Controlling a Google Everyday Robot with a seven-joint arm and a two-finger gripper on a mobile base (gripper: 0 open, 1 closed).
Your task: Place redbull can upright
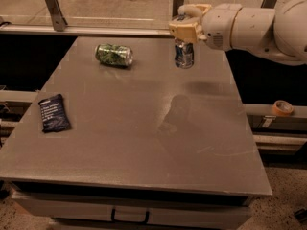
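Camera view: gripper point(184, 31) is hovering over the far side of the table point(144, 147), jaws clamping the top of the redbull can point(183, 55), which is hanging roughly upright just below them. Green can point(114, 54) is lying sideways well left of the jaws; dark packet point(53, 112) is lying farther left.

Here's the arm point(254, 25) coming in from the right, all smooth, glossy white shells: a fat rounded joint at the frame's edge, then a shorter drum-shaped section, with thin seams between the pieces. There's a small dark round spot on the wrist housing. At the tip is the gripper point(184, 35), tan and blocky, not white like the rest, with a paler curved piece arching over its top. It's at the far side of the table point(144, 128), pinched on the redbull can point(183, 55).
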